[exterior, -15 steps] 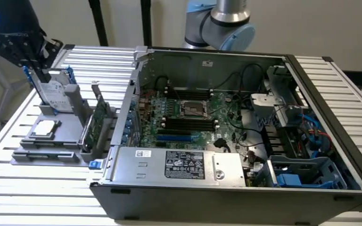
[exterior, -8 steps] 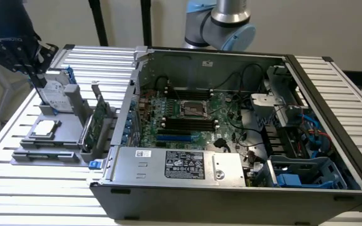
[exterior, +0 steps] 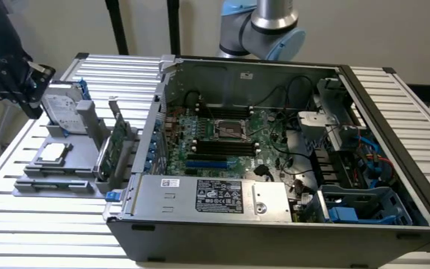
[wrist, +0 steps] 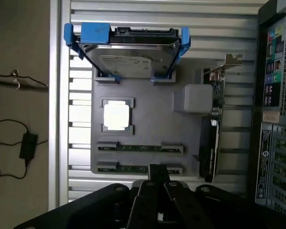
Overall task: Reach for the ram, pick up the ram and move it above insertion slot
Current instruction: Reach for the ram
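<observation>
Two ram sticks lie edge-up in slots of the grey holder tray (wrist: 152, 129): one ram stick (wrist: 140, 147) and a second ram stick (wrist: 131, 168) beside it, both thin and green. My gripper (wrist: 158, 172) hangs over the tray, its tip just over the end of the second stick. The fingers look shut with nothing between them. In the exterior view the dark gripper (exterior: 28, 101) is at the far left, above the tray (exterior: 80, 151). The black memory slots (exterior: 223, 147) lie on the motherboard inside the open computer case.
The tray also holds a hard drive in a blue bracket (wrist: 133, 57), a CPU (wrist: 117, 115), a grey block (wrist: 193, 98) and an upright expansion card (wrist: 212, 129). The open case (exterior: 275, 235) takes up the exterior view's right, its wall close beside the tray. Cables crowd its inside.
</observation>
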Action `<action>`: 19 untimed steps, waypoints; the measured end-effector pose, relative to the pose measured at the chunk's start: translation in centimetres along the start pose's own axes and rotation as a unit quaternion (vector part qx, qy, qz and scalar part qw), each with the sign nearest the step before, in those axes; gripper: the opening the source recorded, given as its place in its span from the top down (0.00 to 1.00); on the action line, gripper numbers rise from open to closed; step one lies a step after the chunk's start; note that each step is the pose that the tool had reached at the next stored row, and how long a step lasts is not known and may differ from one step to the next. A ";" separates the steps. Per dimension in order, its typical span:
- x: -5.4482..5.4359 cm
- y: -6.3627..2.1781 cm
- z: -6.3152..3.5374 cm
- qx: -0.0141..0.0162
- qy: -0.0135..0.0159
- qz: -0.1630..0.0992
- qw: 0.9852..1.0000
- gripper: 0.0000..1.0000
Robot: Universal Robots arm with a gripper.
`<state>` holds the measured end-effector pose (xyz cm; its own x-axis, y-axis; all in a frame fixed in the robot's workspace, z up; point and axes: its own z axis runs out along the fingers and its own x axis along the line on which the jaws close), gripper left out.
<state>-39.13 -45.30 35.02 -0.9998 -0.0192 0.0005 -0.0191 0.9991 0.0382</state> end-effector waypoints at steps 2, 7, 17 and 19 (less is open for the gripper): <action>0.1 -0.89 0.02 0.000 0.000 0.000 1.000 0.89; 0.1 -1.78 0.05 0.000 0.000 0.000 1.000 0.89; 0.0 -1.79 0.05 0.000 0.002 -0.038 0.999 0.89; 0.0 -1.80 0.05 0.000 0.002 -0.056 0.998 0.89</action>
<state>-39.13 -47.10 34.90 -0.9914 -0.1310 0.0008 -0.1308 0.9907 0.0382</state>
